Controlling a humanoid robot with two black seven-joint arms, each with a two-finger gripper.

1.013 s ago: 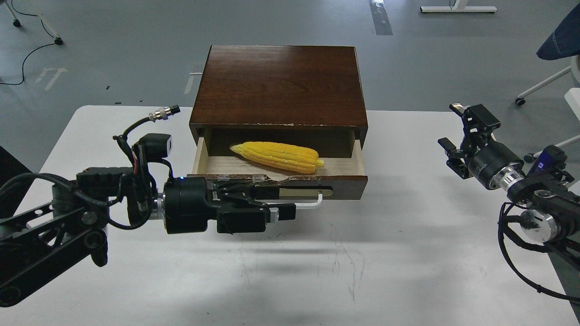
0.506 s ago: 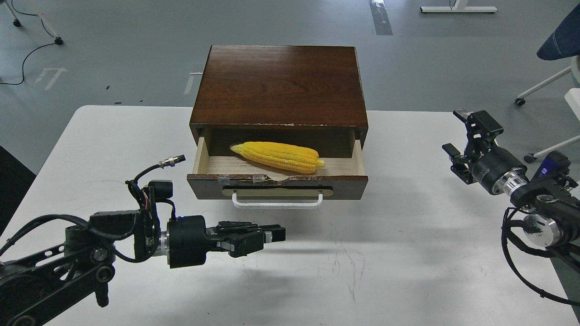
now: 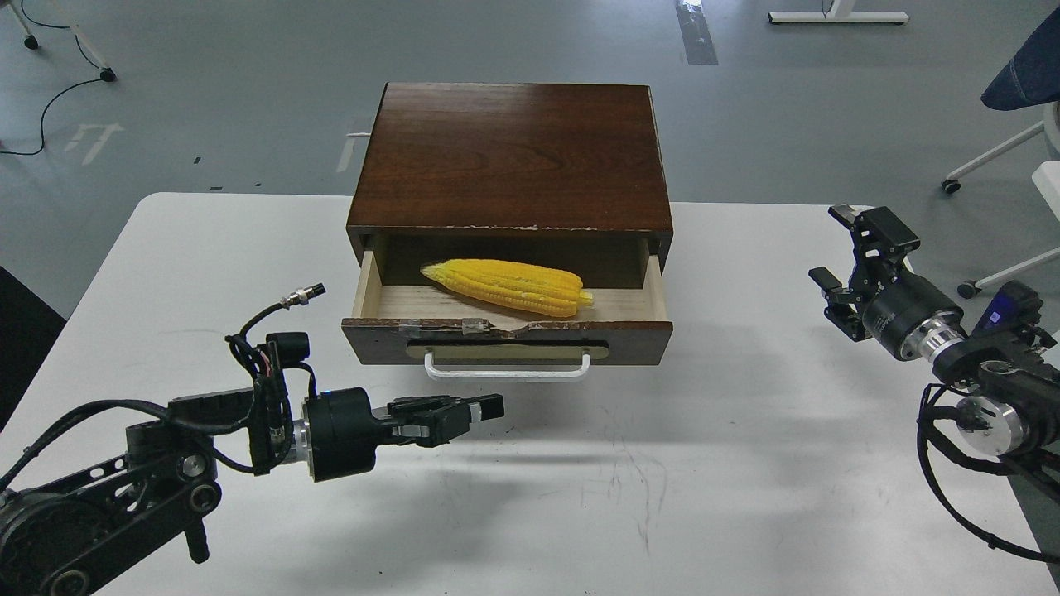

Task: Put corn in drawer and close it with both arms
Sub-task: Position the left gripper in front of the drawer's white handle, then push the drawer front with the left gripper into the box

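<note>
While the corn (image 3: 507,286) lies inside the open drawer (image 3: 505,338), my left hand (image 3: 476,409), fingers together, hovers over bare counter (image 3: 704,463) before the handle (image 3: 507,372); my right hand (image 3: 853,248), fingers apart, sits near the counter's right edge.

This looks like a robotics lab or test room, not a home. A plain white table (image 3: 745,463), scuffed with faint marks, stands on a bare grey floor (image 3: 207,108) with tape marks (image 3: 694,33) stuck to it behind the table. Left of the table's far edge, a black cable (image 3: 50,103) trails loose across the floor beside a wheeled stand leg (image 3: 87,50). Beyond the table's right end sits an office chair (image 3: 1023,74) on castors, and farther back the white foot (image 3: 836,15) of a desk frame. Both arms (image 3: 124,488) carry exposed wiring and bare metal joints, as research rigs do.
</note>
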